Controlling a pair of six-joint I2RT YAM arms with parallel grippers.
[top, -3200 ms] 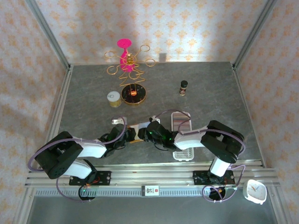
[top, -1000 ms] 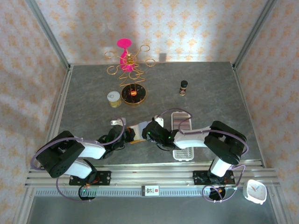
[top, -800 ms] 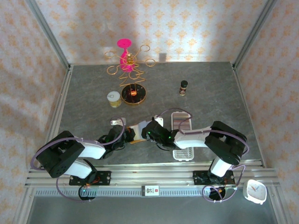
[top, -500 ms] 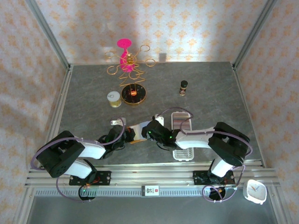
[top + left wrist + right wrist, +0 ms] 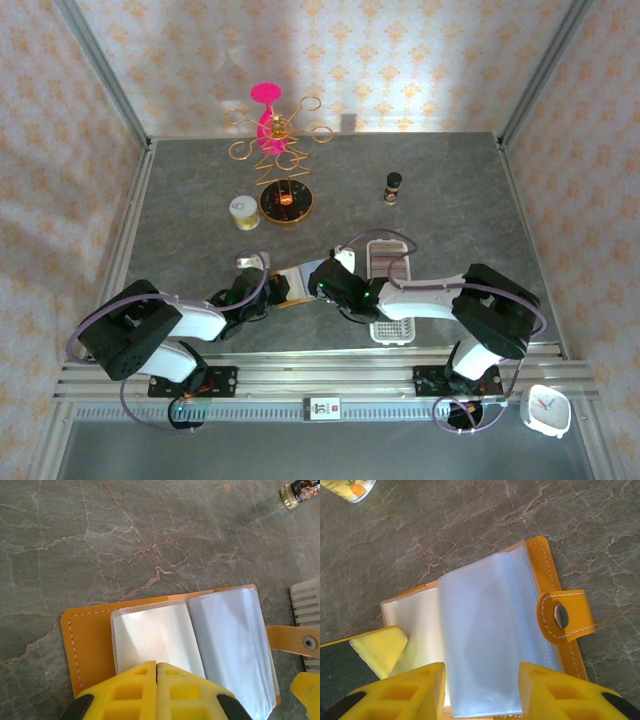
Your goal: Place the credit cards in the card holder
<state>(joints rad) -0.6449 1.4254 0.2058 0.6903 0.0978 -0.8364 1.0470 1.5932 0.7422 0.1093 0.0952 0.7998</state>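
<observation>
The card holder [image 5: 290,274] lies open on the grey table, an orange wallet [image 5: 87,640] with clear inner pockets [image 5: 480,630] and a snap tab [image 5: 565,617]. My left gripper [image 5: 157,664] is shut, its tips pressed on the near edge of the left pocket page [image 5: 155,635]. My right gripper [image 5: 482,672] is open over the pale bluish right-hand leaves, one finger at each side of them. The left gripper [image 5: 270,290] and right gripper [image 5: 320,280] meet at the wallet. The credit cards are hidden; I cannot tell one apart from the pockets.
A long white slotted tray [image 5: 388,290] lies just right of the wallet. Farther back stand a small dark bottle [image 5: 394,186], a yellow can [image 5: 241,211], a round dark dish [image 5: 286,203] and a gold wire stand with a pink object behind it.
The right arm's elbow has drifted to the right and its gripper has shifted slightly over the wallet. The left arm has stayed pressed on the left page.
</observation>
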